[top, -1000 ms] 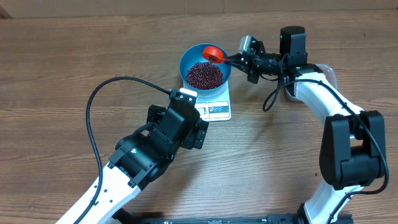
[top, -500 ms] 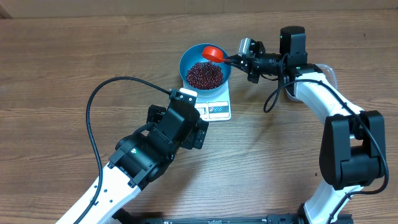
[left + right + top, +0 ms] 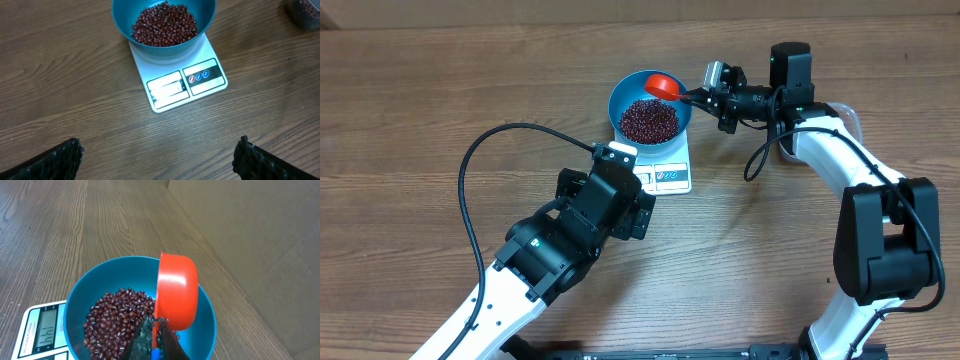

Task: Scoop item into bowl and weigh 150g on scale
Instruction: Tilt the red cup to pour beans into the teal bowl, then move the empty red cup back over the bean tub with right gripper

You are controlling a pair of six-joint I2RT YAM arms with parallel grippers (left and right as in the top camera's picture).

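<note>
The blue bowl [image 3: 625, 97] stands on the white scale [image 3: 665, 176], holding a heap of red-brown beans [image 3: 648, 120]. My right gripper [image 3: 705, 97] is shut on the handle of a red scoop [image 3: 663, 85], which hangs tipped on its side over the bowl's far rim. In the right wrist view the scoop [image 3: 177, 292] shows its outer side above the beans [image 3: 117, 317], with the right gripper [image 3: 156, 327] pinching its handle. My left gripper [image 3: 159, 157] stands open over bare wood, short of the scale [image 3: 200, 80] and bowl [image 3: 125, 15], nothing between its fingers.
A clear tub [image 3: 305, 12] with more beans sits to the right of the scale, mostly hidden behind the right arm in the overhead view. A black cable [image 3: 470, 200] loops over the table on the left. A cardboard wall [image 3: 620, 10] runs along the back.
The red scoop has stayed still. The left arm has not moved.
</note>
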